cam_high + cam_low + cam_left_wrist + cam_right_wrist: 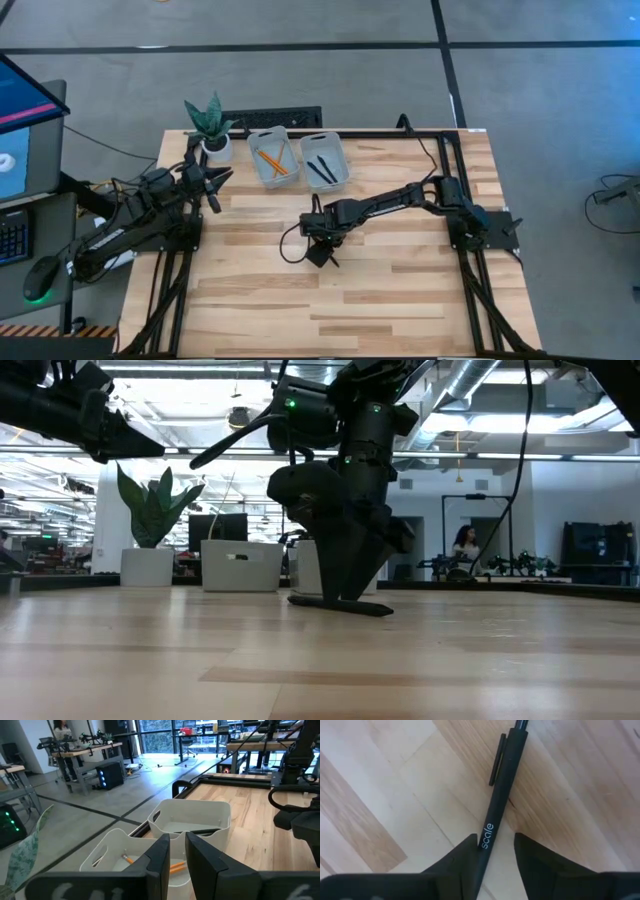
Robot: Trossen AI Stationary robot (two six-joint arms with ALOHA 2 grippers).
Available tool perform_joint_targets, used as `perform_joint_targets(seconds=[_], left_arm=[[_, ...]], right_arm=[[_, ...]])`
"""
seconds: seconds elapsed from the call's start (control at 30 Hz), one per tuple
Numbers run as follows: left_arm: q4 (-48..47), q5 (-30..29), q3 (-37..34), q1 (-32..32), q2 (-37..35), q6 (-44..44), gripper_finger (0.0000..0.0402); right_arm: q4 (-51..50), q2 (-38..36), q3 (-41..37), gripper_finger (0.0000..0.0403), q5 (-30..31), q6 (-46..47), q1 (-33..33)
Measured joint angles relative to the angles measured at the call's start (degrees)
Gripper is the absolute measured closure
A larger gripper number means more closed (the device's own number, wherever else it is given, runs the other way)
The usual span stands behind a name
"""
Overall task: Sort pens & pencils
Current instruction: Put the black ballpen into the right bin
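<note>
A black pen [502, 795] lies flat on the worktop [400, 290] near its middle, with white lettering on its barrel and its clip turned to one side. The right pincer [495, 851] stands over it, tips down at the wood, its two fingers [465, 857] parted with the pen's barrel running between them; the low view shows the pen [340, 604] resting on the surface under the fingertips. Toward the far edge sit two white bins side by side: the left bin [272, 158] holds orange pencils [272, 162], the right bin [324, 160] holds two more black pens [320, 168]. A potted plant [212, 125] stands by the far left corner. The left pincer [177, 850] hangs near the bins, its fingers slightly apart and holding nothing.
</note>
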Motion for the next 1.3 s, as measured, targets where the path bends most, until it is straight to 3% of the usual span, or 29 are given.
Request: perform_joint_targets(seconds=[1.07, 1.3], left_arm=[[-0.2, 0.3, 0.0, 0.0, 0.0, -0.4, 0.0349], [-0.2, 0.3, 0.0, 0.0, 0.0, -0.4, 0.0349]], right_arm=[[-4.1, 0.0, 0.1, 0.0276, 0.0, 3.7, 0.2], [-6.2, 0.0, 0.1, 0.0295, 3.7, 5.2, 0.0]])
